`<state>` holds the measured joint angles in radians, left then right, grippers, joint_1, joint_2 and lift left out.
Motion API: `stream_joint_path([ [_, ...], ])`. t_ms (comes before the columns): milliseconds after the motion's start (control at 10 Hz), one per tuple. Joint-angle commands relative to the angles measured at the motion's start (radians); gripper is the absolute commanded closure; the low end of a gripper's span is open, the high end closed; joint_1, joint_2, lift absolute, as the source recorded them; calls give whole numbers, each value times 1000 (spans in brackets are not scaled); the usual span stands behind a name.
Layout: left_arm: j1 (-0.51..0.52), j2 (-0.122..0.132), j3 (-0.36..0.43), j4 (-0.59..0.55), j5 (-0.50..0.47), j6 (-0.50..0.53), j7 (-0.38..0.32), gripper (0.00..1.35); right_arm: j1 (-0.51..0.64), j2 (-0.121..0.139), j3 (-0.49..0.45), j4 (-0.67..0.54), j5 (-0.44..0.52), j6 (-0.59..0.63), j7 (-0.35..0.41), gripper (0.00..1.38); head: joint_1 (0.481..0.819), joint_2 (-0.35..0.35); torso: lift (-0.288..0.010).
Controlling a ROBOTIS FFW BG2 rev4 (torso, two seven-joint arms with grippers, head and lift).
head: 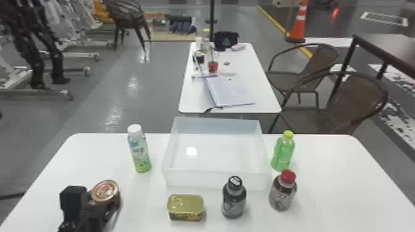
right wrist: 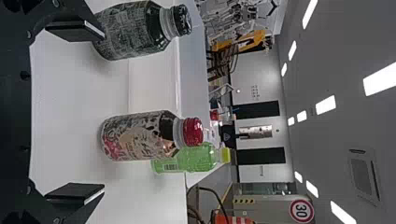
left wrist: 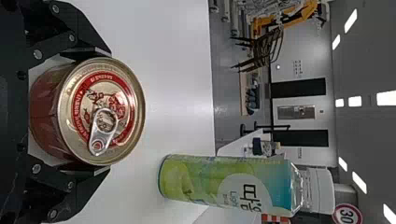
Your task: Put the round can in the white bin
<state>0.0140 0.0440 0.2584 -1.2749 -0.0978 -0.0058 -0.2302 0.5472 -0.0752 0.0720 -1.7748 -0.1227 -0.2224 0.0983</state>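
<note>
Head view: holds round can (head: 105,191) clamped between both fingers of left hand (head: 104,201), outside, left of white bin (head: 216,179).

The right gripper (right wrist: 101,111) has its fingers spread. A black-capped bottle (right wrist: 130,30), red-capped bottle (right wrist: 140,136) and green bottle (right wrist: 200,157) stand upright.

Our left gripper (head: 94,199) comes in from the bottom edge, low on the left of the head view, its black fingers (left wrist: 91,30) drawn into a grip, facing each other with their tips apart. In the right wrist view, our right gripper (right wrist: 103,111) has its two flat fingers (right wrist: 74,31) spread wide, roughly parallel, nothing between their pads.
</note>
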Motion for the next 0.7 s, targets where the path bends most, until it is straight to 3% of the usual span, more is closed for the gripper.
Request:
stream_joint_path([
  [0, -5, 10, -5, 2, 0, 17, -1, 736, -1, 0, 0, 1, 0, 0, 1, 148, 549, 0, -100],
  [200, 1, 7, -8, -1, 0, 3, 0, 779, -1, 0, 0, 1, 1, 0, 1, 150, 549, 0, -100],
  [500, 66, -47, 4, -193, -26, 60, 2, 779, -1, 0, 0, 1, 0, 0, 1, 150, 549, 0, -100],
  [600, 98, -47, -11, -274, -37, 64, 2, 779, 0, 2, 0, 1, 1, 0, 1, 150, 549, 0, -100],
])
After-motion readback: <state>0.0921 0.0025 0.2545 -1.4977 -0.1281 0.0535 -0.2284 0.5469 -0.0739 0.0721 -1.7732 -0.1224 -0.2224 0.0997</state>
